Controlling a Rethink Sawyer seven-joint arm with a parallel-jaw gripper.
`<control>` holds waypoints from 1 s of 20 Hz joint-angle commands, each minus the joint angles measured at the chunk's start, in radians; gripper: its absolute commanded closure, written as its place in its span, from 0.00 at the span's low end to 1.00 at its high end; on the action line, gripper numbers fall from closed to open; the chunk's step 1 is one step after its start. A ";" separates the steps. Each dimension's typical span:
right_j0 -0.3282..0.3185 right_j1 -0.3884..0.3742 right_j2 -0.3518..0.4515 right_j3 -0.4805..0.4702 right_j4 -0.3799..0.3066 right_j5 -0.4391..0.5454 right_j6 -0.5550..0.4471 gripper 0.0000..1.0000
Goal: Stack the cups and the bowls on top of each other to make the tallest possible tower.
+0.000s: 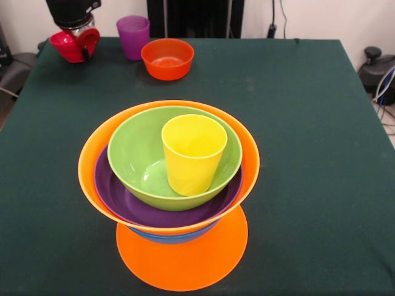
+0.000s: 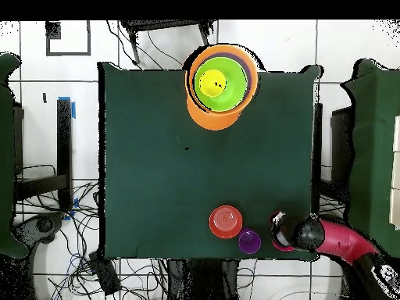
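Closest to you, at the near edge of the dark green table [image 1: 321, 123], stood the tower [image 1: 170, 197]. At its bottom lay a big orange plastic bowl turned upside down [image 1: 185, 259], wide and flat. On that sat a blue bowl [image 1: 170, 237]; you could only see a thin strip of it. Next came a second big orange bowl [image 1: 89, 166], open side up, and it leaned a little toward you. Inside it lay the wide, shallow purple bowl [image 1: 123, 200], and in that sat the shiny green bowl [image 1: 139, 148]. The yellow plastic cup [image 1: 192, 154] stood upright in the green bowl, touching its inside.

Far back, well apart from the tower, you had a small orange-red bowl [image 1: 167, 58] sitting open side up on the table. Just beside it stood the see-through purple cup [image 1: 133, 36], also upright.

At the far corner, near the purple cup, the robot's gripper [image 1: 75, 38] came down over a small pink-red bowl [image 1: 68, 48] and held it. The bowl was open side up at the table's edge. From above you could see the red arm [image 2: 348, 242] reaching in over that corner.
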 commanded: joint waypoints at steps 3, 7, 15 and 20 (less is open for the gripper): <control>0.021 0.016 0.103 -0.022 -0.030 -0.035 -0.116 1.00; 0.019 0.017 0.105 -0.018 -0.038 -0.055 -0.114 1.00; 0.023 0.028 0.093 -0.019 -0.040 -0.052 -0.101 0.00; 0.027 0.021 0.088 -0.010 -0.039 -0.055 -0.093 0.00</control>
